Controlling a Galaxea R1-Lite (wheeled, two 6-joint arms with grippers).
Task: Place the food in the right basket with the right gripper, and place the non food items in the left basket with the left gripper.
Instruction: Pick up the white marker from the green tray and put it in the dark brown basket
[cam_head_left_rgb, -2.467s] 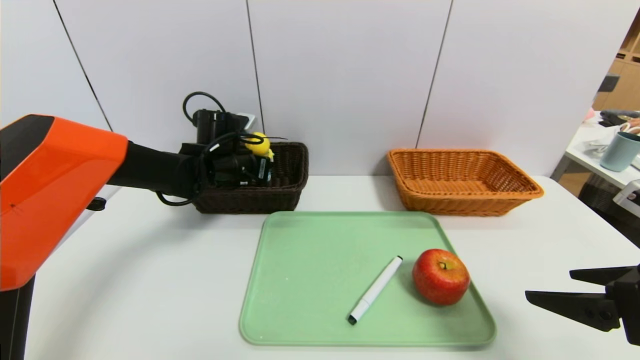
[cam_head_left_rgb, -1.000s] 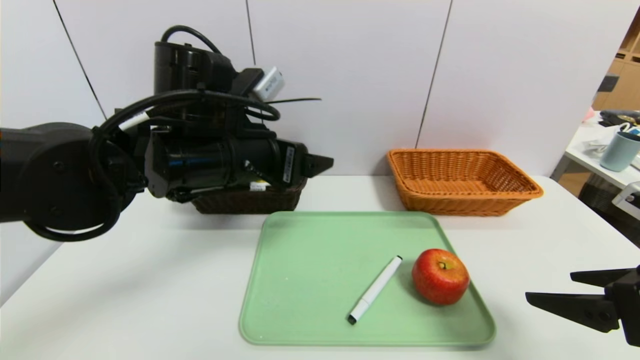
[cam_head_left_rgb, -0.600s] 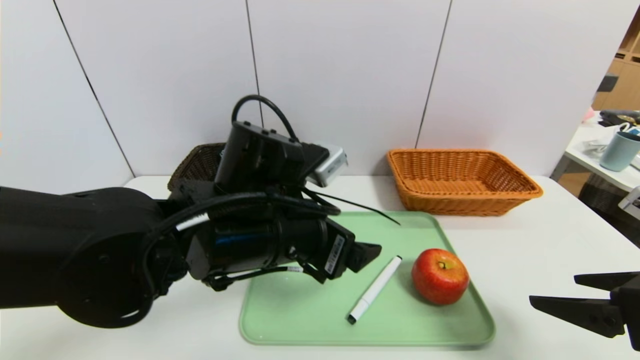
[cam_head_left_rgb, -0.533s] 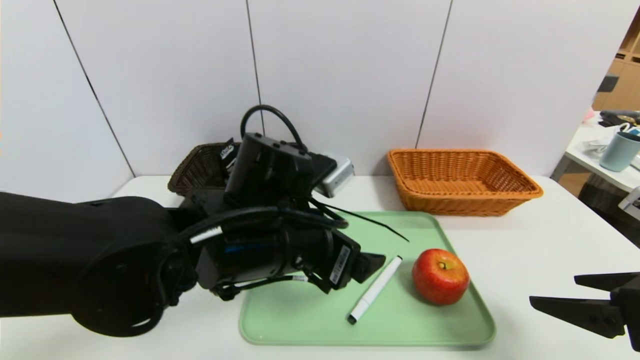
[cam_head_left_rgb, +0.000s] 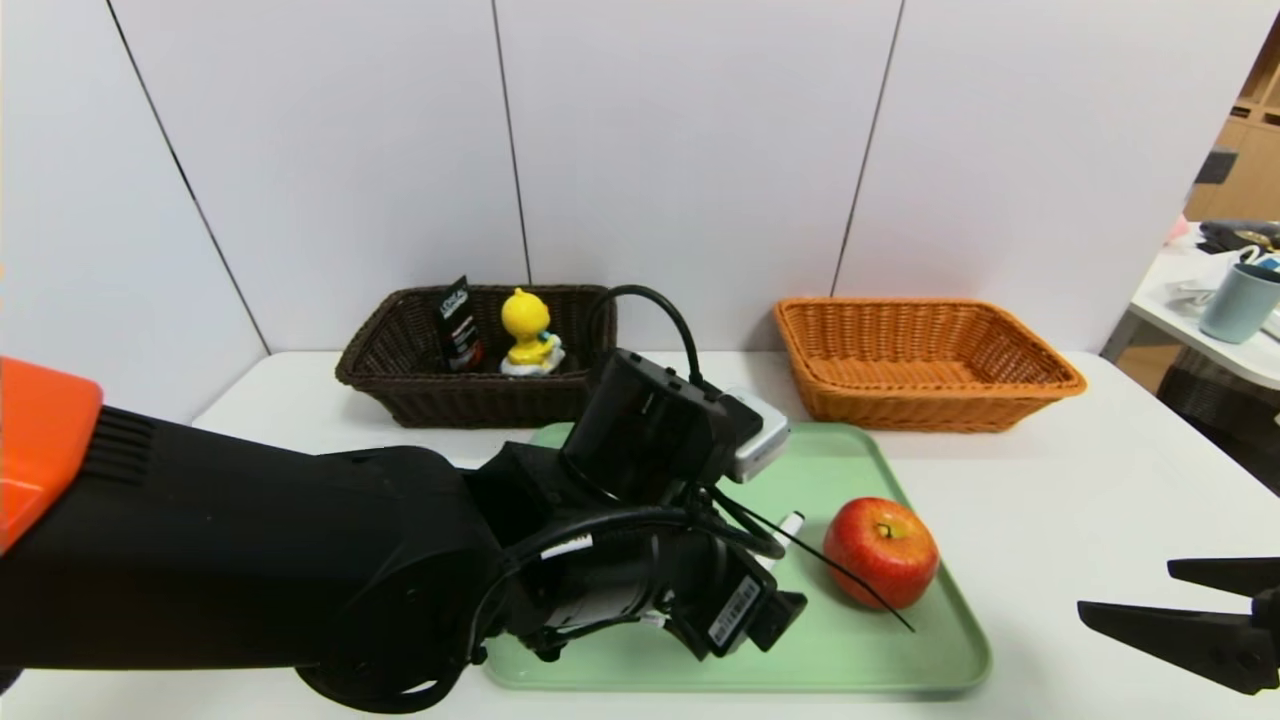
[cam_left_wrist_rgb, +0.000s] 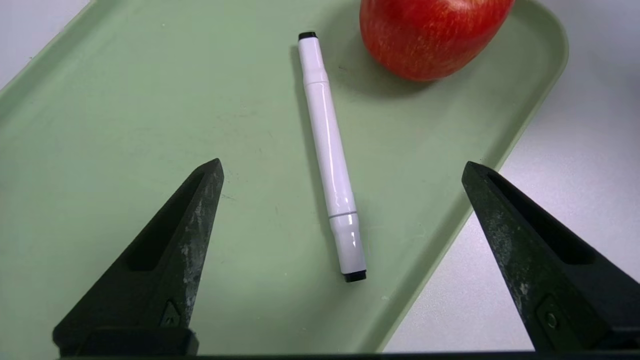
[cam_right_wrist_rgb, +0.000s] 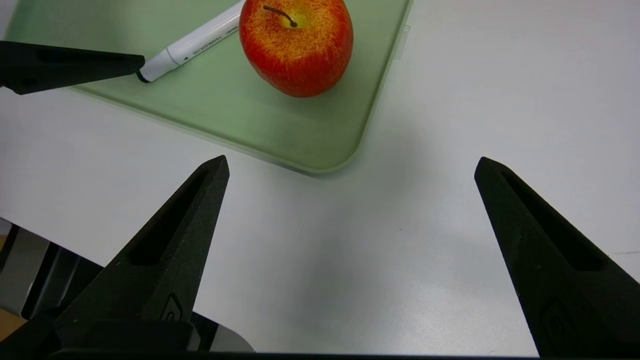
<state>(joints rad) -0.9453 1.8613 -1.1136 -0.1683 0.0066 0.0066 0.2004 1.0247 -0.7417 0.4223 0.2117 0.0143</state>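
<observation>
left basket (cam_head_left_rgb: 400, 385): dark wicker, far left of the bench (cam_head_left_rgb: 1080, 480). Holds 2 non-food items: dark tube (cam_head_left_rgb: 459, 327) leaning upright, yellow duck toy (cam_head_left_rgb: 528, 333) beside it.
left gripper (cam_left_wrist_rgb: 342, 167): mine, jaws wide apart, empty, low over the green tray (cam_head_left_rgb: 860, 650). White marker (cam_left_wrist_rgb: 330, 160) lies flat between my 2 tips, not touched.
step in hand: closing in on the marker, the last non-food item on the tray, I judge.
next move: drop lower, and hardly roll the wrist, since the marker seems to run roughly along my pointing line. Clamp mid-barrel. It's thin and round, so it could roll or slip. Then carry to the left basket.
food (cam_head_left_rgb: 881, 553): red apple on the tray's right part, just beside the marker's far end. Keep my outer tip off it.
right basket (cam_head_left_rgb: 1040, 385): orange wicker, far right, nothing in it.
right gripper (cam_right_wrist_rgb: 350, 165): jaws wide apart, empty, over bare bench right of the tray, idle. Apple is its job, not yet started.
</observation>
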